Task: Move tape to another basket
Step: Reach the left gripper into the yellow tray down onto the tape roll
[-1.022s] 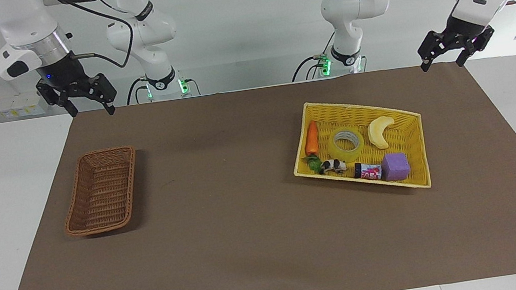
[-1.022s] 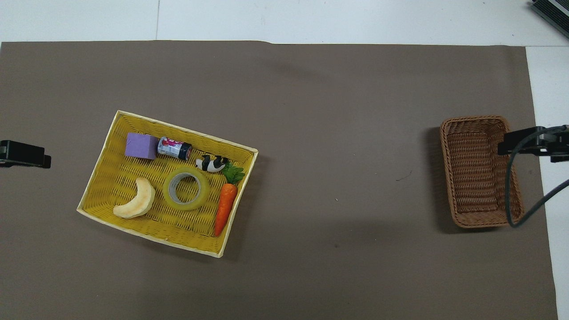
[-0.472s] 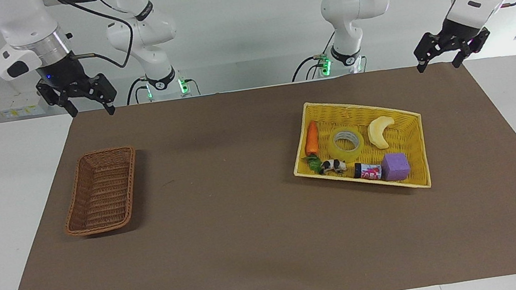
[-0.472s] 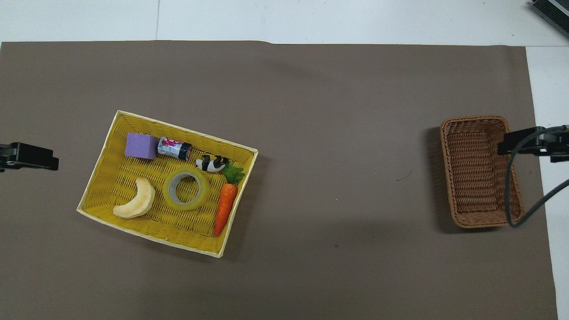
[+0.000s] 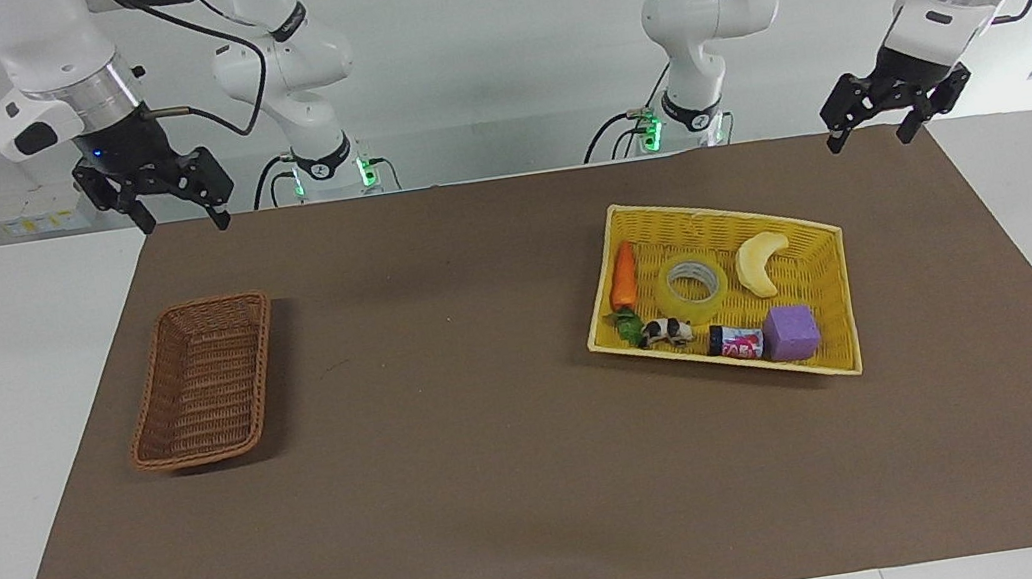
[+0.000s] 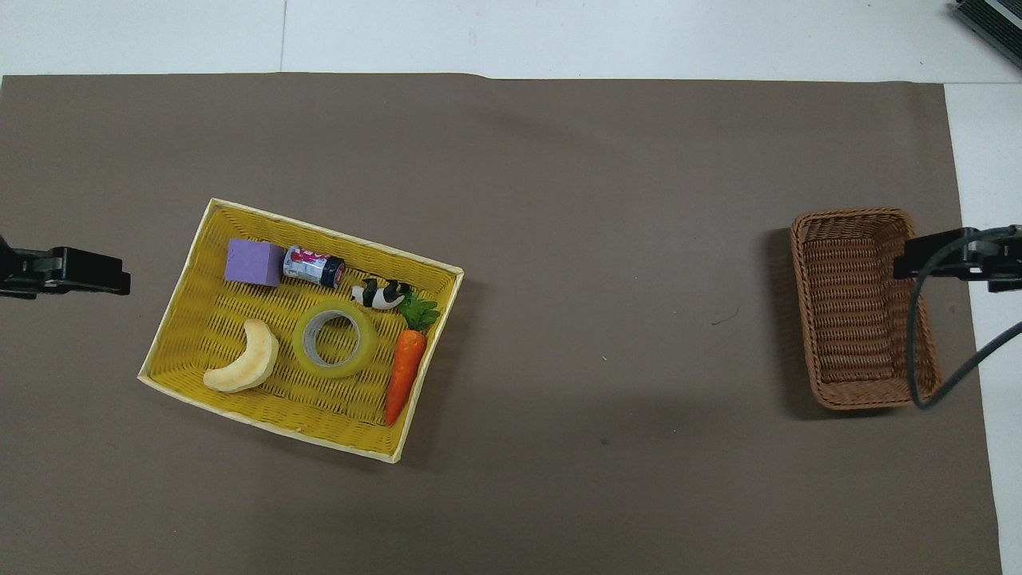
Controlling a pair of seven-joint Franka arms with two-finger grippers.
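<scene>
Over the mat's edge near the yellow basket, left gripper fingers spread, empty, reach just starting; tape lying flat among toys, needing descent onto it; right gripper waiting, spread, above brown basket.

Bright, even light falls from above in both views, with no glare. The dark brown woven wicker basket and the larger bright yellow woven basket each cast a short soft shadow on the flat brown table mat. Everything is sharp; edges look straight, undistorted.
</scene>
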